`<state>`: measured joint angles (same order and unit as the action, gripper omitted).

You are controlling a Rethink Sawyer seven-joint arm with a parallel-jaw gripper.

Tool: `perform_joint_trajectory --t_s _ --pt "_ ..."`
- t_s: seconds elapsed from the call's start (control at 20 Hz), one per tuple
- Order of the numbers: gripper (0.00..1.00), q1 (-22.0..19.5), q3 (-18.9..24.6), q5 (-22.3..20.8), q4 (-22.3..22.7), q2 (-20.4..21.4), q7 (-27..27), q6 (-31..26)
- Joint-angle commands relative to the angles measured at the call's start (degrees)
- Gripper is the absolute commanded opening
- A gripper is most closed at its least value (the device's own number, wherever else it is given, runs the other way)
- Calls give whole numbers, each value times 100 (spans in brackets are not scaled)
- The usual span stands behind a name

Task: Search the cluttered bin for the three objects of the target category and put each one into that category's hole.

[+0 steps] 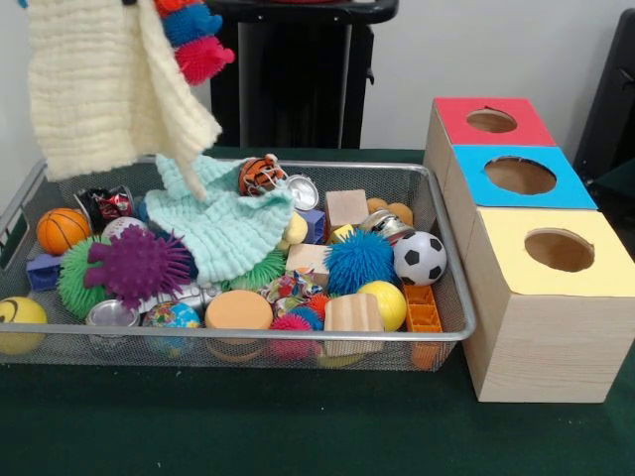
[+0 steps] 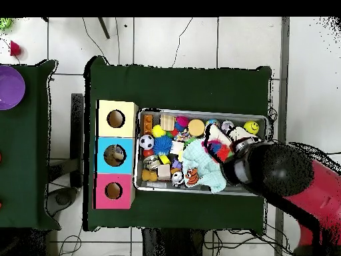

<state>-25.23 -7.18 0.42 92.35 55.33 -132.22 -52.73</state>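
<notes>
The wire mesh bin point(image 1: 451, 335) sits on the green table, full of toys; it also shows in the overhead view point(image 2: 200, 111). A cream knitted cloth point(image 1: 99, 89) hangs in the air over the bin's left end, its top running off the picture's upper edge. A red, blue and pink fuzzy toy point(image 1: 193, 30) hangs beside it. The gripper itself is out of the front view and hidden under the arm's black head point(image 2: 270, 170) in the overhead view. Three wooden boxes with holes stand right of the bin: red top point(image 1: 536, 124), blue top point(image 1: 571, 188), yellow top point(image 1: 516, 263).
In the bin lie a mint cloth point(image 1: 223, 228), purple spiky toy point(image 1: 139, 263), blue spiky ball point(image 1: 357, 260), soccer ball point(image 1: 420, 258), basketball point(image 1: 62, 228), yellow smiley ball point(image 1: 18, 319), striped ball point(image 1: 261, 175), wooden blocks and cans. Something lies inside the blue box's hole point(image 2: 114, 155).
</notes>
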Motion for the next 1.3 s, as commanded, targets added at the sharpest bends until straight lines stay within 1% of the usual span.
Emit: perform_joint_trajectory --t_s 0.05,0.3,0.5,0.75,0.85,0.95,1.1,1.2,1.3 --pt "0 274 -21 428 516 -426 -1662 707" --pt "0 733 -203 743 527 -661 -2067 1075" --pt "0 1121 -445 992 438 -821 -2382 1178" --pt "0 1615 -736 1369 201 -1136 -2856 1145" --pt "0 1737 -788 1472 148 -1240 -2970 1192" --pt "0 1943 -832 1596 16 -1405 -3223 1218" --pt "0 2247 -996 1683 -186 -1585 -3499 1076" --pt "0 2368 -1067 1689 -245 -1688 -3527 1066" --pt "0 2405 -1021 1749 -168 -1772 -3482 1182"
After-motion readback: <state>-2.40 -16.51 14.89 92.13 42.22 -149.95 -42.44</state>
